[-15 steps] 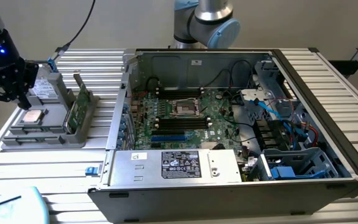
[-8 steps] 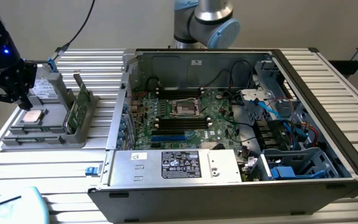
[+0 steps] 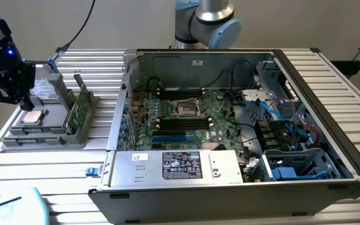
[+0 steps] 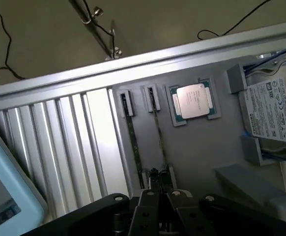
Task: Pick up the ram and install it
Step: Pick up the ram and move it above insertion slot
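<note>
Looking down through the wrist cam, I've got the gripper [image 4: 155, 178] with its jaws pressed together, in the air above the ram [image 4: 158, 137]. The stick sits on edge in a narrow slot of the grey parts tray [image 4: 202, 157], so I only see it as a thin green line. The closed tips aren't pinching it or sitting on top of it.

A second ram stick [image 4: 133, 142] stands in the slot just beside it, on the side away from the processor [image 4: 192, 101]. The processor lies flat in its own pocket next to the ram, and the hard drive [image 4: 271, 115] is past that, held in grey clips.

From the exterior cam the tray is on the slatted table [image 3: 42, 178] at that view's left, with the gripper's black body above its far end. A green expansion card [image 3: 78, 110] stands upright in the tray on the side nearest the computer case [image 3: 198, 61]. The case is lying open just beside the tray with the motherboard showing. I can see the black memory slots [image 3: 181, 124] on it, and the power supply [image 3: 180, 166] along the near edge.

So the ram is in the tray and not in the case.
</note>
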`<state>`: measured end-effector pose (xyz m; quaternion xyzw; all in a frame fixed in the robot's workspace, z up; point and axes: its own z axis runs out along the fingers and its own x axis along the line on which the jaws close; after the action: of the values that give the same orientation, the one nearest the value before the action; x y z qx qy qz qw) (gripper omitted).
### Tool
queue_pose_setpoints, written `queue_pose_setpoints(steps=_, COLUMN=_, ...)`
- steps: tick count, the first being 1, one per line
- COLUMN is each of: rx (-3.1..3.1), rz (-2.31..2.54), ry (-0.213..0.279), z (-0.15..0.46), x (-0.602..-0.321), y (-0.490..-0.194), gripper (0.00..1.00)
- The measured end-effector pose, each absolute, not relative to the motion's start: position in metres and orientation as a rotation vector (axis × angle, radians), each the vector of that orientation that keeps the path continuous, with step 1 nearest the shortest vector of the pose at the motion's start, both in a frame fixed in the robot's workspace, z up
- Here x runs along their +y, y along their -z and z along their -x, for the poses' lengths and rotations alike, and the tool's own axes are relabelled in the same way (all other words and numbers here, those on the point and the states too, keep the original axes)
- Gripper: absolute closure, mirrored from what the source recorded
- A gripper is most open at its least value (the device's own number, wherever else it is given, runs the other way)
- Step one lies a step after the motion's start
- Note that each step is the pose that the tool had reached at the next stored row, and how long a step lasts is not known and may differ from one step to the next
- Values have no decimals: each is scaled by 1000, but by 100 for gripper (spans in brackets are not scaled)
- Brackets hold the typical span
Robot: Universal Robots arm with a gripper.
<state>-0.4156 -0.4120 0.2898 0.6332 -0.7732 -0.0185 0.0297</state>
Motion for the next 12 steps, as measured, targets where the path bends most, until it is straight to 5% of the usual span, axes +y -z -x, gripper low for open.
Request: queue_pose_setpoints(steps=12, rx=-2164, rz=-2208, ry=74, z=416, x=-412, y=-285, gripper=89)
